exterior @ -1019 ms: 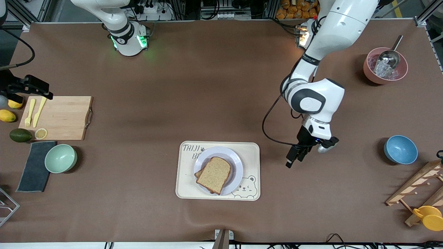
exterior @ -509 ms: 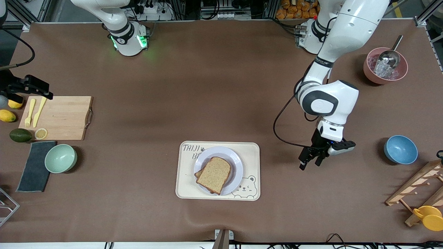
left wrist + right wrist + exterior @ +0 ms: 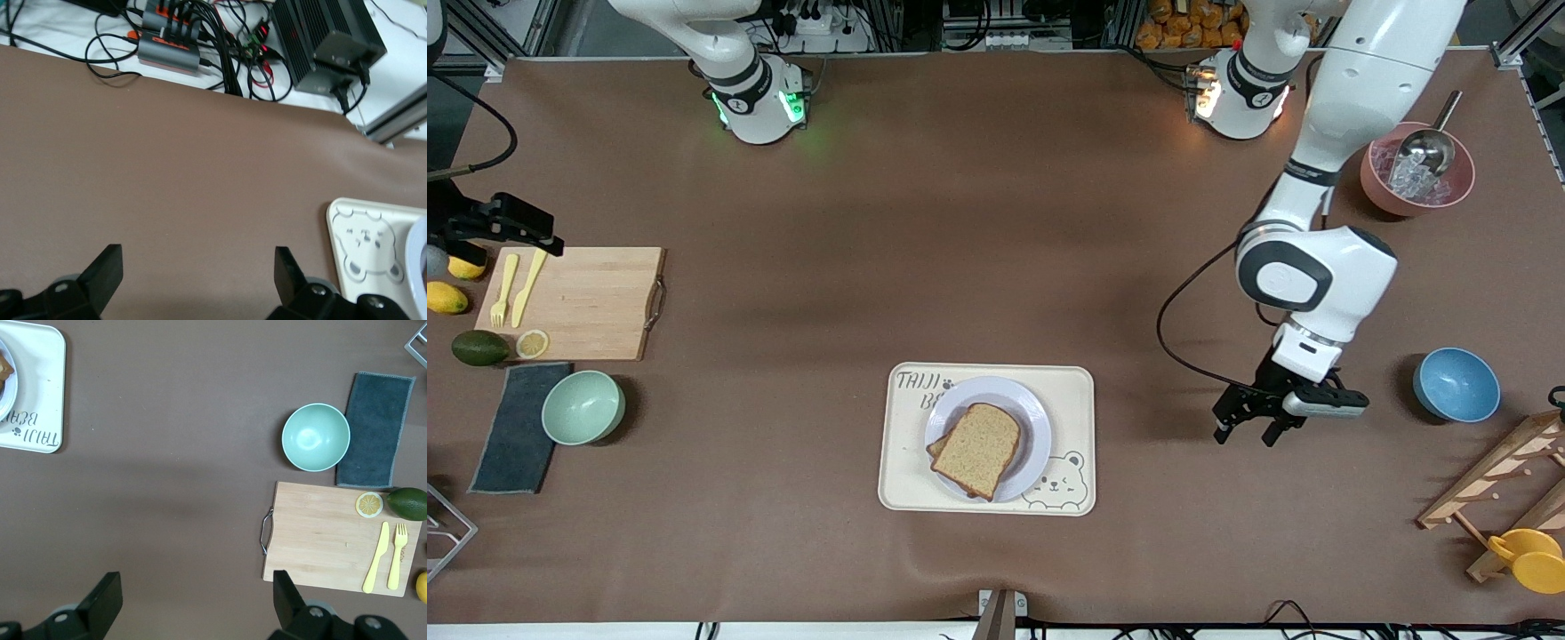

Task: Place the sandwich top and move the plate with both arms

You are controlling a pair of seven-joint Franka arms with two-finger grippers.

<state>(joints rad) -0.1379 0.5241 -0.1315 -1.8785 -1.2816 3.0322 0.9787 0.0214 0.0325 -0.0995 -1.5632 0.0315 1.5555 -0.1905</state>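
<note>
Over the last second the left arm has swung its black two-finger left hand [image 3: 1247,433] away from the cream rectangular bear-printed tray [image 3: 1072,391] toward the left arm's end of the table, so it now hangs over bare brown table covering [image 3: 960,222] between the tray and the small blue bowl [image 3: 1456,384]; nothing else has shifted. On the tray sits the small round pale lavender-white plate [image 3: 1036,427], and the plain brown wholegrain sandwich top [image 3: 978,449] lies on it, over another slice whose edge peeks out underneath. Toward the left arm's end stand a pink bowl [image 3: 1378,191] holding ice and a metal scoop [image 3: 1427,147], a wooden rack [image 3: 1494,484] and a yellow cup [image 3: 1529,558]. Toward the right arm's end lie a wooden cutting board [image 3: 587,302] with a yellow plastic fork [image 3: 502,289], a yellow plastic knife [image 3: 529,284] and a lemon slice [image 3: 532,343], an avocado [image 3: 479,348], a mint-green bowl [image 3: 583,406] and a dark grey cloth [image 3: 516,427]. Cables and black electronics boxes line the table's edge in the left wrist view. The left hand's fingers [image 3: 107,270] stand wide apart and hold nothing. The right hand [image 3: 193,600] waits high above the table near the cutting board, its fingers likewise spread and empty.
</note>
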